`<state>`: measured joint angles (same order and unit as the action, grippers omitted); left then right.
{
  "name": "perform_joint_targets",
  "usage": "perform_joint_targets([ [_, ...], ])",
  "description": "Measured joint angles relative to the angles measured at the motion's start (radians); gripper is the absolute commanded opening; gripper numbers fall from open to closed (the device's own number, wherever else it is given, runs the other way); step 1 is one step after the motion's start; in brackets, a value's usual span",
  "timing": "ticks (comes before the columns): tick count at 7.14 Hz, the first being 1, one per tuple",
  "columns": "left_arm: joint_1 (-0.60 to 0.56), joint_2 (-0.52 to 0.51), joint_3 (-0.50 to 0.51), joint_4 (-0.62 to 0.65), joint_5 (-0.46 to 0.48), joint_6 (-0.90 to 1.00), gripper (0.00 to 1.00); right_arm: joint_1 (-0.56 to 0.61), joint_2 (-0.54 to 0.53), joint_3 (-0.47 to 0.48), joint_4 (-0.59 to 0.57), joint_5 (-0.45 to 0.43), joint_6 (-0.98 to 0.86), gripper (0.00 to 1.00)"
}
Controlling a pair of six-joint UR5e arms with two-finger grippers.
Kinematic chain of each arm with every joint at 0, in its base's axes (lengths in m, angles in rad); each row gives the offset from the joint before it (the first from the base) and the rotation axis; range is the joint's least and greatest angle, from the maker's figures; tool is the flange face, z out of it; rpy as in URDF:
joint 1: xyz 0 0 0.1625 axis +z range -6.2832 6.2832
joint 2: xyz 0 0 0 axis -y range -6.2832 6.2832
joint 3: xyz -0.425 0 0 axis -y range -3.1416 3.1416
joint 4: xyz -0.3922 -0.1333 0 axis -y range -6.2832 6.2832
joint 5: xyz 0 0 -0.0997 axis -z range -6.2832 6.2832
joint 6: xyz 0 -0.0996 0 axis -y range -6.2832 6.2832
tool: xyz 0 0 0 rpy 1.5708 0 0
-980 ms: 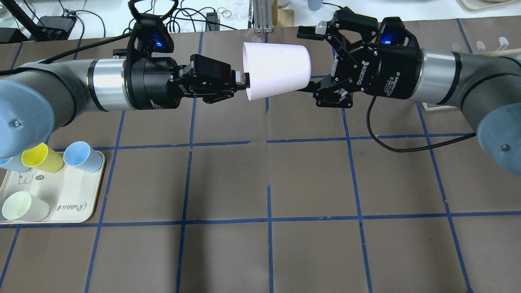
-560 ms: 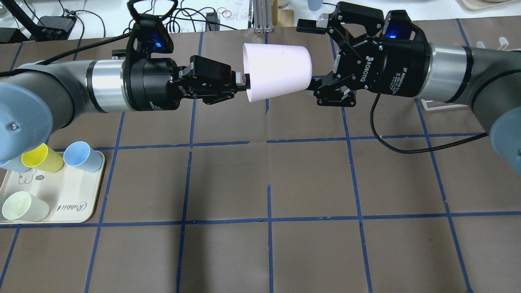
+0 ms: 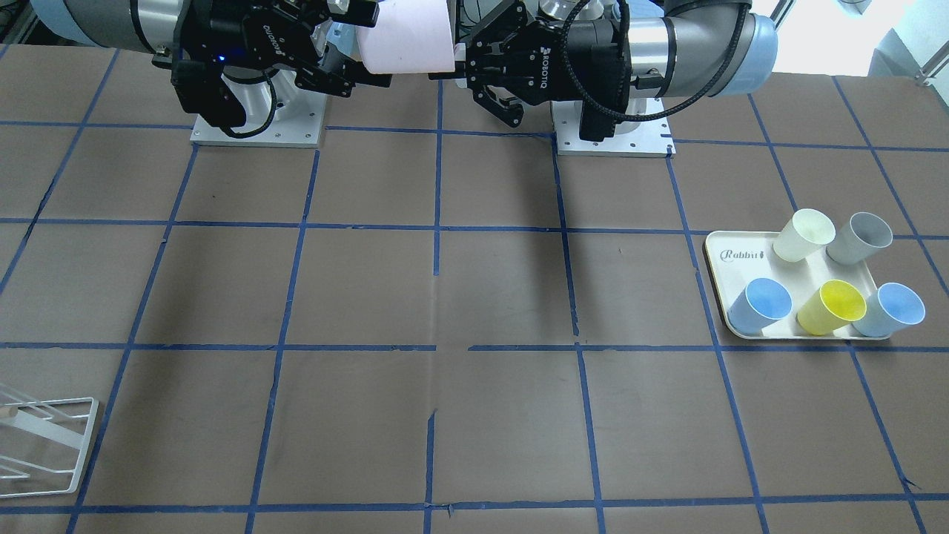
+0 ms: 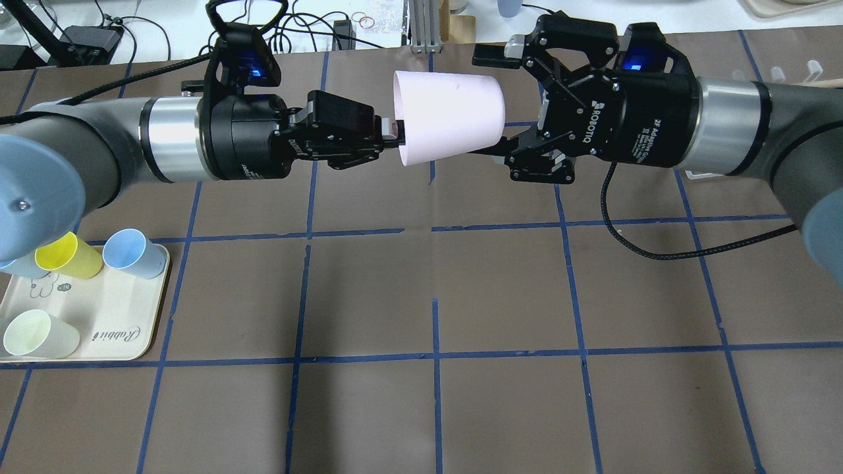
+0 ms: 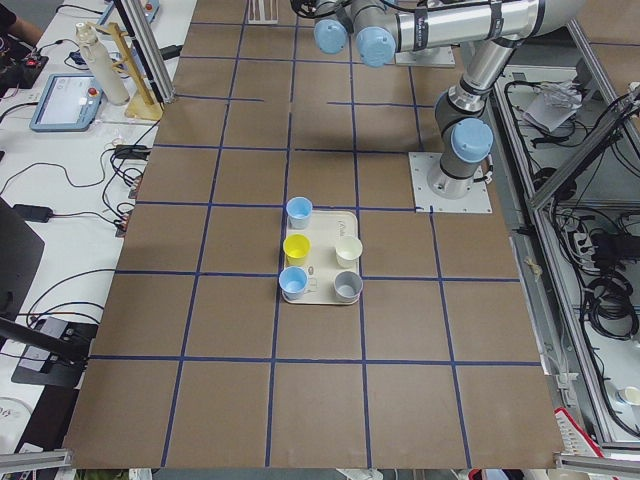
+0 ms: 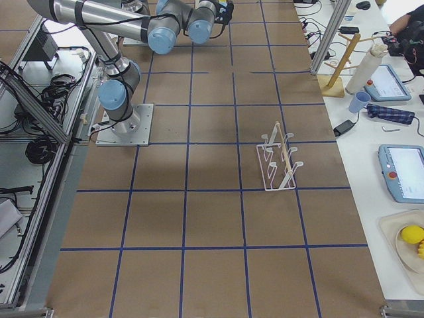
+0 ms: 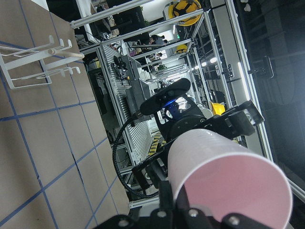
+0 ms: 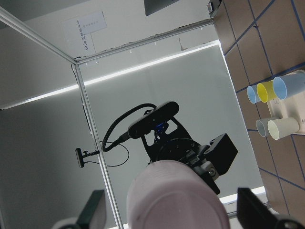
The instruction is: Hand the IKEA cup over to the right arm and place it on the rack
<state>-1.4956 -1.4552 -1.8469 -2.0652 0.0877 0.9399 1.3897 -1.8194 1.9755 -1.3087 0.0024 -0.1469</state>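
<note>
Front-facing view, top centre: L gripper [image 3: 458, 68] pinches the rim of the IKEA cup [image 3: 404, 41]. It holds the cup sideways in mid-air, well above the table [image 3: 474, 297], closed end toward the R gripper [image 3: 369, 47]. Prob. that's so the R fingers get the free end w/o fouling the L ones. The rack [image 3: 44, 445] sits lower left. The tray [image 3: 713, 256] w/ five other cups [image 3: 830, 308] is mid-right.

Ext left view: both arms meet at the top edge and the tray is mid-frame. Jaws are too small to read here.

Ext right view: the rack stands centre-right, well apart from the arms at upper left. So expect a long carry for the R arm [image 6: 99, 16] after the handover.

L wrist view: the cup's mouth fills lower right, w/ the R gripper behind it. The rack is upper left.

R wrist view: the cup's closed end is bottom centre, between the two R fingers [image 8: 259, 212]. They stand spread, one on either side; you can't tell whether they touch it.

Overhead view, upper centre: L jaws are pressed on the rim wall. R jaws are spread, straddling the closed end. Vs 1 s ago, cup and L gripper haven't moved. The R gripper has crept a bit further over the cup. No R grip yet, so the handover isn't done.
</note>
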Motion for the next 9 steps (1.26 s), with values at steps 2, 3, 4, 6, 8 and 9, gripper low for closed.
perform_joint_targets([
  [2,0.000,0.000,0.000,0.000,0.000,0.000,0.00,0.000,-0.002,-0.001,0.023,-0.002,0.001,0.69],
  [3,0.000,0.000,0.000,0.000,0.000,0.000,0.00,0.000,-0.004,-0.001,0.036,-0.001,0.001,0.64],
  [4,0.000,-0.001,0.000,0.000,0.002,0.000,0.00,0.000,-0.006,-0.001,0.043,-0.001,0.001,0.53],
  [6,0.000,0.001,0.000,0.001,0.003,0.000,0.00,0.000,-0.007,-0.001,0.047,0.000,0.001,0.40],
  [8,0.000,0.000,0.000,0.002,0.002,-0.001,0.02,-0.002,-0.007,-0.004,0.048,0.000,0.001,0.31],
  [9,0.000,0.000,0.000,0.001,0.003,-0.001,0.28,-0.002,-0.007,-0.005,0.047,0.001,0.001,0.30],
])
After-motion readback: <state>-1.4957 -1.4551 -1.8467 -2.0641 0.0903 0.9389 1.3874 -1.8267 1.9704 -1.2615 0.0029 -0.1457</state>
